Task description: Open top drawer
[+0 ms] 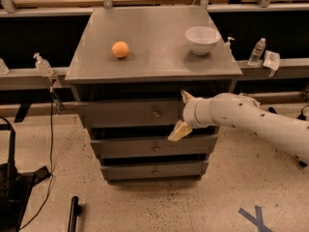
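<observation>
The top drawer (pixel 125 114) is the widest grey front of three, just under the cabinet top, with a small round knob (pixel 156 113) at its centre. My gripper (pixel 179 115) is on a white arm reaching in from the right. It is in front of the right part of that drawer front, a little right of the knob. It is open: one tan finger (pixel 186 96) points up and the other (pixel 176 131) points down to the left, over the gap above the middle drawer (pixel 145 147). Nothing is held.
An orange (pixel 120 49) and a white bowl (pixel 202 39) sit on the cabinet top (pixel 154 57). The bottom drawer (pixel 154 170) is below. Bottles stand on rails at left (pixel 42 65) and right (pixel 259 50). Black gear (pixel 14 187) lies on the floor at left.
</observation>
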Controlling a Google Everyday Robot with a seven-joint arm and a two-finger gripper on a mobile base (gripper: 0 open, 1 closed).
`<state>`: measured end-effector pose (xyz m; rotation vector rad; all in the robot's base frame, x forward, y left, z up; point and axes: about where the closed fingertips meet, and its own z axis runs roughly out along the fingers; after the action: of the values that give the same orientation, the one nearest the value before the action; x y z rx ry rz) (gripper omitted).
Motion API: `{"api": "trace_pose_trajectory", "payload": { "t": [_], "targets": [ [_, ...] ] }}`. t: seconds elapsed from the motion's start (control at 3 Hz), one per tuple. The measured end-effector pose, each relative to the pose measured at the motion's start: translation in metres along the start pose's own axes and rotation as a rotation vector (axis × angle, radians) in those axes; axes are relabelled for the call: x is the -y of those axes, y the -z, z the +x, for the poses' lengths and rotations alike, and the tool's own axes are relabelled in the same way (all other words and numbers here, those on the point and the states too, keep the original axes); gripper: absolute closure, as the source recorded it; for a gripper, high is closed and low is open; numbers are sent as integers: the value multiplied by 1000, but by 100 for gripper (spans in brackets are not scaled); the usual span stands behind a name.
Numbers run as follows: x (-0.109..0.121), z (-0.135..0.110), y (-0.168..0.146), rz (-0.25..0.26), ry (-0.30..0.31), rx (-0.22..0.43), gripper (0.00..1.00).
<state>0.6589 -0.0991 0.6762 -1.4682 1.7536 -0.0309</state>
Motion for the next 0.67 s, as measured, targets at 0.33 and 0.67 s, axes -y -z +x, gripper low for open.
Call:
{"api": "trace_pose_trajectory", "payload": {
  "t": [0.33, 0.67],
  "targets": [
    [24, 10, -10, -22, 15, 13, 0],
    [37, 20, -15, -60, 2, 13, 0]
  ]
}}
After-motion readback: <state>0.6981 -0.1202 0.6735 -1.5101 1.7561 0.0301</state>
